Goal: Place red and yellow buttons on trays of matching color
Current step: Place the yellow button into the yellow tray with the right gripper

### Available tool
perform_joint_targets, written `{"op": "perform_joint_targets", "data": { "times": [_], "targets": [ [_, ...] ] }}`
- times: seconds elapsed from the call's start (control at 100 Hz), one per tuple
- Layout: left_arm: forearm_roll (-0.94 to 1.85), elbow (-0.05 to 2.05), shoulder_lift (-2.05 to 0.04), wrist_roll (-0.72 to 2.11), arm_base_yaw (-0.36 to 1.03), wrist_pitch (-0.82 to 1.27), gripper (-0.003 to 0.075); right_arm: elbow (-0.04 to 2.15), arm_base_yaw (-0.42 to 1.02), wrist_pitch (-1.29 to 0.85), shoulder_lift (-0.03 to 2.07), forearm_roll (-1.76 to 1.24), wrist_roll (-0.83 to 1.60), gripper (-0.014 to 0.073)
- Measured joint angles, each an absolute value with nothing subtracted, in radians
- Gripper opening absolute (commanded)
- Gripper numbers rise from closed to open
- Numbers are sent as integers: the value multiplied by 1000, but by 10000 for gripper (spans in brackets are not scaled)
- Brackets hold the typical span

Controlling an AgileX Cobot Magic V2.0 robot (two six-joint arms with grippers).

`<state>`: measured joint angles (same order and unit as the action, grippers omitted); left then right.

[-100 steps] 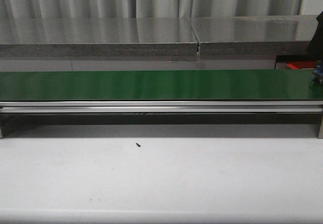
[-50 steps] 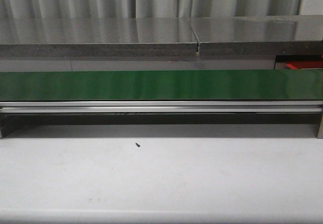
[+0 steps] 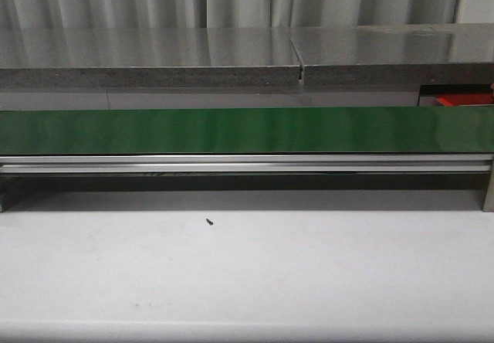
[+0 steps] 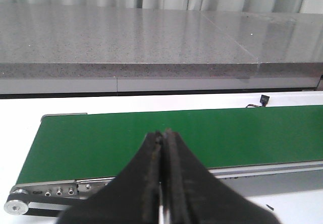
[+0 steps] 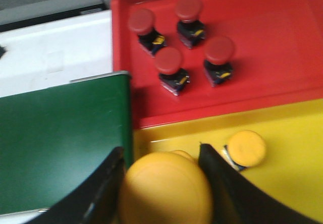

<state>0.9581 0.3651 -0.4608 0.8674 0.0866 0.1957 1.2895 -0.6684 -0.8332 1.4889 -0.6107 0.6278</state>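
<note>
Right gripper (image 5: pixel 164 183) fingers, black and curved, clamp a yellow button (image 5: pixel 165 193) whose smooth domed cap fills the gap between them. Just beyond, at 12 o'clock from the cap, lies the glossy yellow tray (image 5: pixel 292 128), holding a second yellow button (image 5: pixel 246 149) standing upright at 2 o'clock. Farther out at 12 o'clock, edge to edge with it, the red tray (image 5: pixel 272 27) carries four red mushroom-capped buttons (image 5: pixel 169 62) on dark bodies. At 10 o'clock spreads the matte green conveyor belt (image 5: pixel 60 143). Left gripper (image 4: pixel 162 148) fingers, black with ridged inner faces, are pressed together on nothing, poised over the same belt (image 4: pixel 151 138), beyond which runs a speckled grey stone counter (image 4: pixel 126 42).
</note>
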Motion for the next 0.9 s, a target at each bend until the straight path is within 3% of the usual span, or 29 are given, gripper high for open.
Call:
{"op": "perform_joint_targets", "data": {
  "times": [0.22,0.53,0.9],
  "targets": [
    [958,365,-461,867,87,196,-19,1215,-770,-773,1489,-611,618,223],
    [958,365,-461,867,87,196,-19,1081,-773,-685,1546,-695,700,223],
    [958,365,-461,867,87,196,-19,1067,-773,-637,1652,-759,765,223]
  ]
}}
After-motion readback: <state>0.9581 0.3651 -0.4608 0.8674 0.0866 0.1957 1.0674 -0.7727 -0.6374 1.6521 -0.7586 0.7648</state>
